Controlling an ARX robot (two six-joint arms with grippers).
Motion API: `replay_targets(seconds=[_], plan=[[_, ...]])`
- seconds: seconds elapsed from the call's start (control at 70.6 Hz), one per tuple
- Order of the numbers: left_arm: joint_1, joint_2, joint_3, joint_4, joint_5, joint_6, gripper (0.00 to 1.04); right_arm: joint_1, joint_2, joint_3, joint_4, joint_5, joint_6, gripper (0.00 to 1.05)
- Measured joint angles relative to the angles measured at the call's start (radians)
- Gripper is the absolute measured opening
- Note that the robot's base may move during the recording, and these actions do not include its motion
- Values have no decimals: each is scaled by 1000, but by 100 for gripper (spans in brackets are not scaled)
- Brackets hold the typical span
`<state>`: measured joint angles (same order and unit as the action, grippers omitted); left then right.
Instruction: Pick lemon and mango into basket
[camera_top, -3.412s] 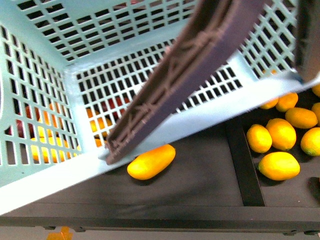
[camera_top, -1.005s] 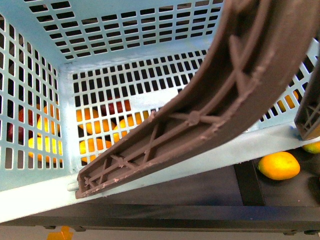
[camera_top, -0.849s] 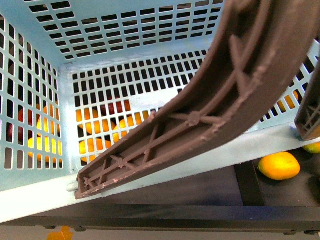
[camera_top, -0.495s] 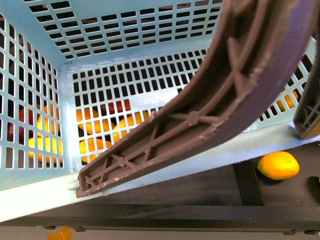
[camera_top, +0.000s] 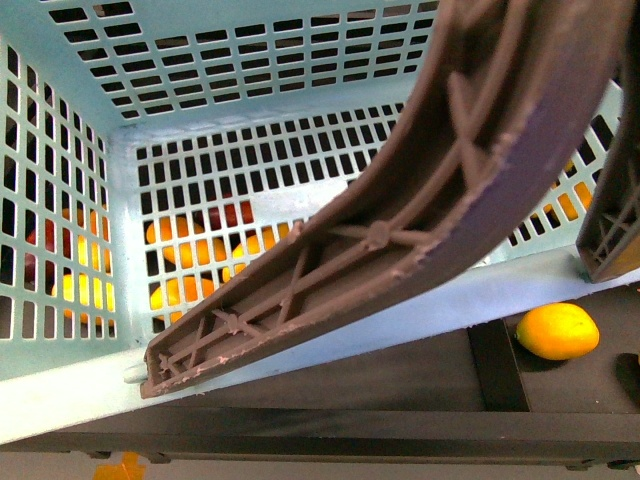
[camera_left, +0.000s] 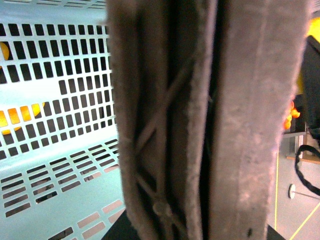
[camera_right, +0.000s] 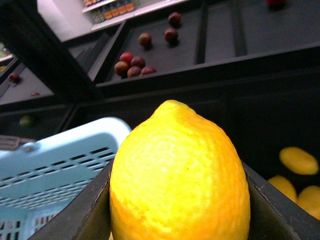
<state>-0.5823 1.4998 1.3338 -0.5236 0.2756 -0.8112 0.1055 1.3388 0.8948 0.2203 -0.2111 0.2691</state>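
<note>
The turquoise basket (camera_top: 250, 90) fills the front view, tilted and close to the camera. Its brownish-purple handle (camera_top: 430, 210) arcs across it. My left gripper is shut on the handle (camera_left: 200, 125). The handle fills the left wrist view and hides the fingers. My right gripper (camera_right: 177, 210) is shut on the pale yellow lemon (camera_right: 180, 170), which sits between two dark fingers (camera_right: 82, 212). It holds the lemon just beside the basket's rim (camera_right: 65, 145). The mango is hidden. The inside of the basket shows no fruit.
An orange-yellow oval fruit (camera_top: 558, 331) lies on the dark shelf at the right, past a black divider (camera_top: 497, 365). Orange and red fruits (camera_top: 190, 245) show through the lattice. In the right wrist view, dark shelves hold red fruits (camera_right: 132, 65) and yellow fruits (camera_right: 298, 160).
The basket has swung over the shelf and covered the elongated orange fruit seen 3.4 s ago. In the last second it drifted slightly left along with its handle.
</note>
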Motion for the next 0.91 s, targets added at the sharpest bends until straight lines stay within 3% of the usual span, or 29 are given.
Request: replay_targets(seconds=[0.212, 0.368, 0.51, 0.651, 0.736, 0.807, 0.906], plan=[[0, 0, 0, 0, 5, 0, 16, 181, 42, -11, 14, 51, 41, 59], [0, 0, 0, 0, 1, 0, 16, 250, 42, -40, 14, 67, 45, 59], [0, 0, 0, 0, -2, 2, 16, 256, 39, -79, 33, 104, 41, 80], [0, 0, 0, 0, -2, 3, 16, 203, -13, -114, 69, 155, 24, 97], [0, 0, -3, 0, 0, 5, 16, 167, -54, -128, 100, 201, 3, 94], [0, 0, -3, 0, -5, 2, 16, 162, -80, -192, 264, 373, -84, 84], [-2, 0, -3, 0, -6, 7, 16, 143, -123, -301, 406, 436, -181, 70]])
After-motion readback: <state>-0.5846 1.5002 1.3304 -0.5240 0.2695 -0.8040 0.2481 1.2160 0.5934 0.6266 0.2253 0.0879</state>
